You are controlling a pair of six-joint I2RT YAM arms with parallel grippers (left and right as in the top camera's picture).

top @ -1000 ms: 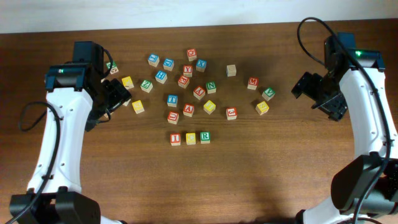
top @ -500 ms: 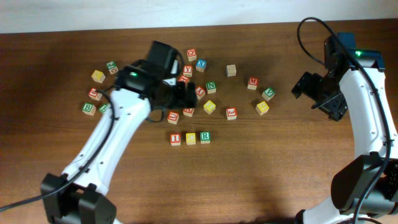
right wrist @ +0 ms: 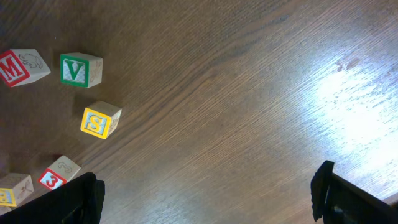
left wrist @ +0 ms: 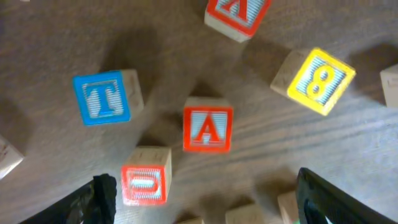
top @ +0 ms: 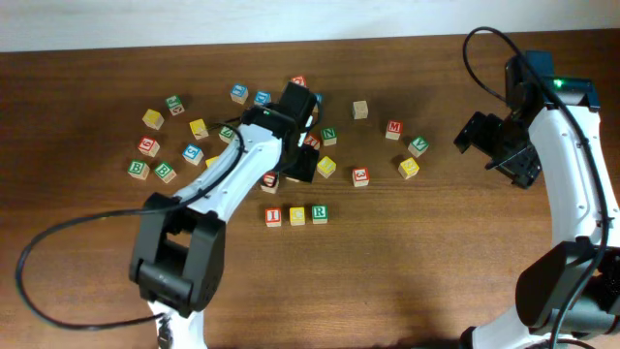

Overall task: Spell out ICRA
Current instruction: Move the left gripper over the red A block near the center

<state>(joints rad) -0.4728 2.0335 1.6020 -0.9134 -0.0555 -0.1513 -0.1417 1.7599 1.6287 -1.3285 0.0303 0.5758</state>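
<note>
Left end effector (left wrist: 205, 179) is held over the middle cluster on the table (top: 407, 281), fingers spread wide, nothing gripped. The red A cube (left wrist: 208, 129) is seen in the left wrist view between and ahead of the two fingers, touched by neither. Its A face is turned up, the letter's top pointed at the top edge of that view, cube edges nearly squared to the frame with a slight twist. As it is a cube, no long axis can be given. A blue T cube (left wrist: 102, 96) is placed to its left and a yellow 8 cube (left wrist: 317, 79) up-right, both apart from it. A red-lettered cube (left wrist: 144, 185) is set just beside its lower-left corner, letter not made out. In the overhead view the A cube is mostly covered by the left arm. Nearer the robot, the red I cube (top: 273, 216), yellow C cube (top: 296, 215) and green R cube (top: 319, 213) are laid side by side in one row; whether they touch cannot be told. The row's long axis is run left-right across the table, its right end tipped very slightly away from the robot. I and R are read upright from the robot's side; the C is too small to be read. Right end effector (right wrist: 208, 177) is held off to the right over bare table, fingers wide apart, nothing between them, well apart from the row.
</note>
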